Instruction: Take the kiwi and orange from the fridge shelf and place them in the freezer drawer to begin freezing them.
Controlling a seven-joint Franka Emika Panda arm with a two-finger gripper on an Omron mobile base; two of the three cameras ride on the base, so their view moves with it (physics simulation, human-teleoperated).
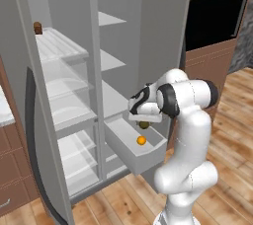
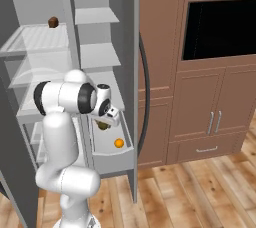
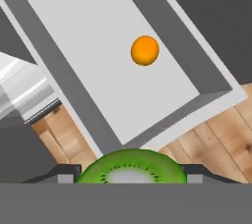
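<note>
A white robot arm reaches into an open fridge in a simulated kitchen, its gripper (image 1: 144, 123) hanging above the pulled-out freezer drawer (image 1: 148, 157), a shallow light-grey box low in the fridge's right-hand section. The gripper is closed on the kiwi (image 3: 132, 166); in the hand view the fruit's bright green cut face with its pale centre sits between the two dark fingertips (image 3: 63, 173) at the bottom of the picture. From the base views the kiwi shows as a small dark olive lump under the hand, above the drawer and not touching its floor.

The orange (image 3: 144, 50) already lies on the drawer floor, a small bright ball nearer the front, close to the right-hand wall. So the step in hand looks like the last one — delivering the kiwi. The next move seems to call for lowering the hand a little over the open floor and parting the fingers, keeping clear of the orange and the drawer's front wall.

Some things are hard to make out: only the top half of the kiwi is visible in the hand view, the fingertips are cut off at the bottom edge, and the base views show the gripper itself partly hidden behind the wrist. A small brown item (image 1: 37, 27) stands on an upper shelf, too small to identify.
</note>
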